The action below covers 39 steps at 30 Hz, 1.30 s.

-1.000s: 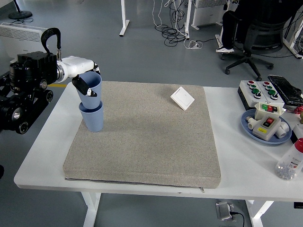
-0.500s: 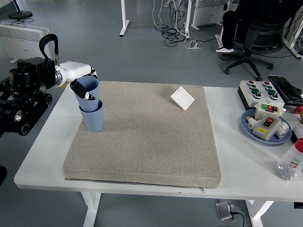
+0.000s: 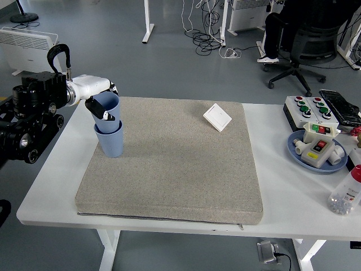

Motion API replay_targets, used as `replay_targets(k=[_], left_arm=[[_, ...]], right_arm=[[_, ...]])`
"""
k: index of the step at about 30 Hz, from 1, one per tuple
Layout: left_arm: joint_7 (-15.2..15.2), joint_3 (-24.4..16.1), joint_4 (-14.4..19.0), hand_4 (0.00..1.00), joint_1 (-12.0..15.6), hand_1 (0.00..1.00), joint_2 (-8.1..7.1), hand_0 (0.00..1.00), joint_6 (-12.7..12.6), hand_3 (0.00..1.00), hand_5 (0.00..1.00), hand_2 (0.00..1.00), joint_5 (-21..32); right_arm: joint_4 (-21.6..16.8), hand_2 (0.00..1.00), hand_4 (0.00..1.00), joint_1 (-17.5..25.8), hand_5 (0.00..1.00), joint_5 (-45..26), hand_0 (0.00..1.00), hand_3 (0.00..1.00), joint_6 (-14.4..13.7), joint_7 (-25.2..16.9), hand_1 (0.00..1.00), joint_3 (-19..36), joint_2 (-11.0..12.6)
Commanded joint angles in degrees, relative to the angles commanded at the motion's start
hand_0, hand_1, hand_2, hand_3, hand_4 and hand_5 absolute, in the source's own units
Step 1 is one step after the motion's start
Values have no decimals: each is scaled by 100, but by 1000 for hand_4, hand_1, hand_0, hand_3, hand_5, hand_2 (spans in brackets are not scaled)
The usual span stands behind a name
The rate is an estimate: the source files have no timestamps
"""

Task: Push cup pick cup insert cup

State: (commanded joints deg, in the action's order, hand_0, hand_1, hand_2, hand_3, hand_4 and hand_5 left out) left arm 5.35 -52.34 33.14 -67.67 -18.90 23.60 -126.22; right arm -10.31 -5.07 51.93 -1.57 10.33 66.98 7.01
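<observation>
Head view cuts off much of the left arm at the picture's 9 o'clock edge, so only its black housing and white wrist show; the right arm is out of sight. At the right edge, a clear bottle (image 3: 345, 196) with a red cap is partly cropped, and what is inside it is too small to make out. The left hand (image 3: 100, 103) reaches in at about 10 o'clock, its fingers (image 3: 96, 105) curled around the upper blue cup (image 3: 107, 109), one dark finger lying over the rim. That cup sits tilted, its base nested inside the lower blue cup (image 3: 111, 141), which stands upright near the left edge of the grey mat (image 3: 180, 169) on the white surface (image 3: 51, 186). A white square card (image 3: 217, 117) lies on the mat toward 1 o'clock. At 3 o'clock, a blue plate (image 3: 296, 151) holds white fittings and small switches.
</observation>
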Motion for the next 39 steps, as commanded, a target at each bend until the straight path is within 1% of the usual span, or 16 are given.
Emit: replay_targets(k=[1, 6, 7, 12, 13, 18, 19, 21, 24, 25, 26, 28, 30, 31, 34, 39], left_arm=[[5, -11, -14, 946, 3, 835, 0, 761, -8, 855, 430, 928, -3], [-75, -20, -68, 946, 7, 835, 4, 761, -2, 855, 430, 928, -45], [-84, -19, -71, 982, 7, 931, 5, 899, 0, 913, 504, 998, -49], [-128, -58, -103, 982, 12, 931, 29, 899, -49, 913, 504, 998, -4], [-126, -77, -107, 998, 14, 963, 28, 937, -85, 978, 553, 998, 4], [-85, -201, -67, 998, 49, 963, -13, 937, -223, 978, 553, 998, 113], [-68, -255, -33, 979, 71, 953, -33, 927, -279, 972, 674, 998, 176], [-37, -353, 22, 979, 107, 953, -64, 927, -399, 972, 674, 998, 333], [-78, -715, 352, 979, 326, 953, -213, 927, -847, 972, 674, 998, 927], [-99, -851, 474, 822, 398, 878, -248, 862, -994, 913, 807, 985, 1179], [-237, -1073, 684, 822, 565, 878, -309, 862, -1170, 913, 807, 985, 1440], [-355, -1287, 883, 822, 699, 878, -358, 862, -1303, 913, 807, 985, 1887], [-649, -1592, 1239, 822, 958, 878, -432, 862, -1433, 913, 807, 985, 2408], [-841, -1738, 1433, 647, 1118, 824, -476, 796, -1480, 823, 998, 886, 2632], [-1391, -2179, 2097, 647, 1659, 824, -565, 796, -1665, 823, 998, 886, 3339], [-1290, -2893, 3119, 622, 2478, 868, -519, 834, -2056, 861, 998, 937, 4531]], right_arm=[[0, 643, 74, -1, 468, -6, 755, 555, 0, -1, 625, -1, 1], [0, 643, 74, -16, 468, -26, 755, 555, 2, -5, 625, -10, 3], [0, 644, 73, -17, 468, -27, 754, 555, 2, -6, 626, -10, 3], [0, 644, 73, -28, 468, -33, 754, 555, 5, -7, 626, -20, 3], [0, 644, 73, -32, 471, -35, 754, 555, 6, -9, 626, -24, 4], [0, 644, 73, -32, 471, -54, 754, 555, 6, -14, 626, -22, -1], [0, 645, 71, -31, 468, -56, 754, 556, 6, -15, 626, -17, -2], [0, 645, 71, -30, 468, -57, 754, 556, 6, -17, 626, -8, -4], [0, 645, 71, -24, 468, -54, 754, 556, 7, -19, 626, 27, -11], [0, 644, 71, -24, 468, -56, 754, 556, 7, -20, 626, 34, -12], [0, 644, 71, -22, 468, -58, 754, 556, 9, -20, 626, 47, -14], [0, 644, 71, -24, 468, -51, 754, 556, 10, -18, 626, 63, -18], [0, 644, 71, -34, 468, -31, 754, 556, 9, -15, 626, 102, -25], [0, 642, 70, -41, 467, -27, 754, 556, 6, -15, 625, 126, -30], [0, 642, 70, -46, 467, -45, 754, 556, 5, -18, 625, 172, -37], [0, 642, 70, -51, 468, -14, 754, 556, 8, -19, 625, 223, -46]])
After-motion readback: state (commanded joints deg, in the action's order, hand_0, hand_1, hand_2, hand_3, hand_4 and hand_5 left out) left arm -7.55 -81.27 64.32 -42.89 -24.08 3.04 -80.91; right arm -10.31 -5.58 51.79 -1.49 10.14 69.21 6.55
